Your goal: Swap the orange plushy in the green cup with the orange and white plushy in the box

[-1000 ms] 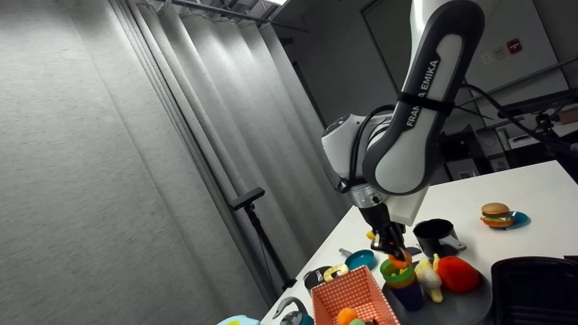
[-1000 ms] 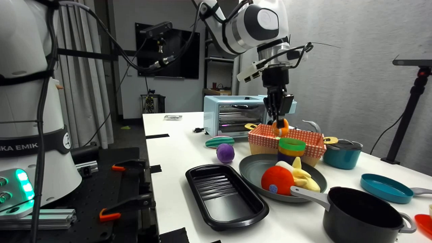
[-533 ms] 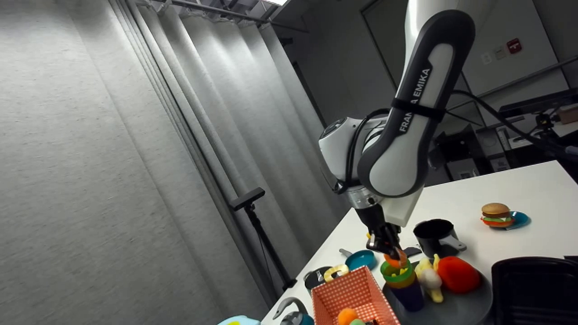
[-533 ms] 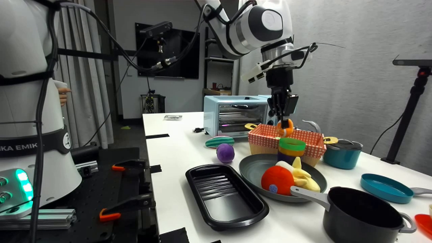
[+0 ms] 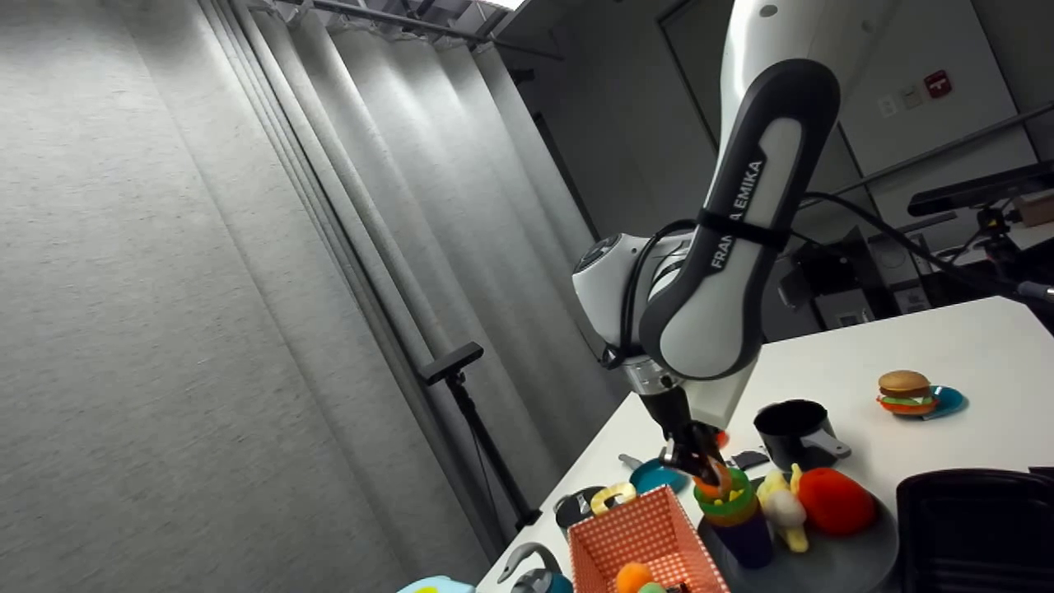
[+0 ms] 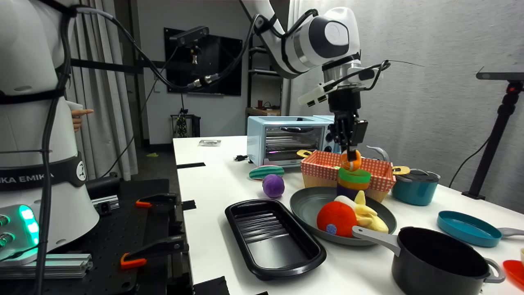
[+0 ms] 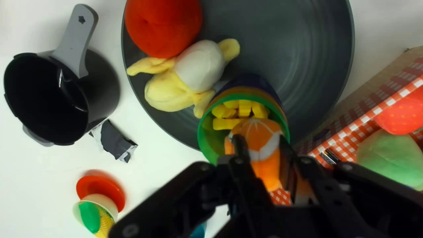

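Observation:
My gripper (image 7: pixel 260 138) is opening around the orange and white plushy (image 7: pixel 264 145), its fingers on either side of it. In both exterior views the plushy (image 6: pixel 351 161) hangs just over the mouth of the green cup (image 6: pixel 354 175). I cannot tell whether it dips below the rim. The green cup (image 7: pixel 211 142) sits on top of a yellow and purple cup stack and holds yellow pieces. The box (image 5: pixel 634 535), lined in orange and white check, stands beside it. An orange ball-like toy, the orange plushy (image 5: pixel 633 578), lies in the box; I cannot make it out in the wrist view.
The cups stand on a dark grey pan (image 6: pixel 303 205) with a red round toy (image 6: pixel 336 218) and a yellow and white plushy (image 6: pixel 370 219). A black tray (image 6: pixel 278 237), a black pot (image 6: pixel 442 262) and a purple ball (image 6: pixel 273 185) stand around it. A toaster oven (image 6: pixel 286 139) is behind.
My gripper, now opening around the orange and white plushy, has moved down and sideways over the green cup. A person's hand has come into view behind the robot base. The other objects have not moved.

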Tool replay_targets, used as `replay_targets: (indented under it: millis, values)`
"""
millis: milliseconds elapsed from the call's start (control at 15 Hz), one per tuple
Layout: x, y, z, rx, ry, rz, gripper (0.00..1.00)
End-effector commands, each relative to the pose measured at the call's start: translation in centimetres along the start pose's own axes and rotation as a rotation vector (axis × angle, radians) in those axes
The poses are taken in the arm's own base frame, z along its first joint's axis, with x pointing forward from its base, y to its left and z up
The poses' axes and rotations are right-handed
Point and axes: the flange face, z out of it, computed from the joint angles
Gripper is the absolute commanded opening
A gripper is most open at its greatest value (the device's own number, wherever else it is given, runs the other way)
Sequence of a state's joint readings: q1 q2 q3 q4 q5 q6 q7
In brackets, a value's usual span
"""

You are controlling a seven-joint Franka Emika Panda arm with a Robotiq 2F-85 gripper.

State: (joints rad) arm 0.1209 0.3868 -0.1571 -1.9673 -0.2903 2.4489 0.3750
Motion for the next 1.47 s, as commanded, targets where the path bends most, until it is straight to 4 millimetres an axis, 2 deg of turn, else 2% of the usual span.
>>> replay_targets:
  millis: [0, 267, 400, 667, 933, 1133, 1400]
  values:
    - [0.9, 0.1, 0.3, -0.019, -0.016, 0.007, 0.56]
    - [0.9, 0.2, 0.1, -0.023, -0.018, 0.008, 0.87]
    - [0.7, 0.6, -0.1, -0.023, -0.013, 0.011, 0.99]
    - [0.0, 1.8, -0.9, -0.017, 0.001, 0.025, 1.0]
    - [-2.0, 3.1, -2.8, 0.002, 0.026, 0.037, 1.0]
    - [-4.5, 3.7, -4.7, 0.032, 0.038, 0.047, 1.0]
    - [-8.9, 3.3, -7.5, 0.06, 0.074, 0.049, 1.0]
